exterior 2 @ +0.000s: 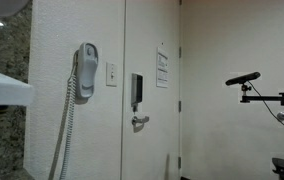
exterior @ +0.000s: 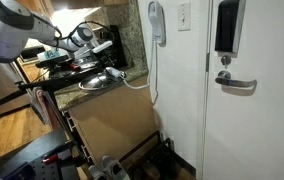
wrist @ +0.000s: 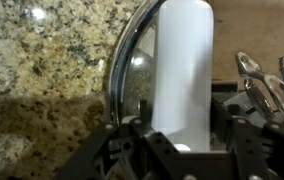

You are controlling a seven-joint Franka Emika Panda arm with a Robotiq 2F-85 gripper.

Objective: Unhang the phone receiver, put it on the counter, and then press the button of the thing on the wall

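Note:
In the wrist view the pale phone receiver (wrist: 182, 60) stands between my gripper's (wrist: 180, 115) dark fingers, which are shut on its lower part. It hangs just above the speckled granite counter (wrist: 52, 60) and a glass lid's rim. In an exterior view my gripper (exterior: 100, 62) is low over the counter (exterior: 132, 42), left of the grey wall unit (exterior: 157, 22). The white cord (exterior: 150, 70) runs down from that unit and across towards my gripper. The wall unit (exterior 2: 87, 68) and its cord (exterior 2: 67, 130) show in both exterior views. Its button shows near the top of the unit.
A glass lid (wrist: 122, 70) lies under the receiver, with metal utensils (wrist: 267, 85) to its right. On the wall are a light switch (exterior: 184, 15) and a door with a handle (exterior: 237, 85) and a black lock box (exterior: 227, 28). A beige cabinet side (exterior: 112, 125) drops below the counter.

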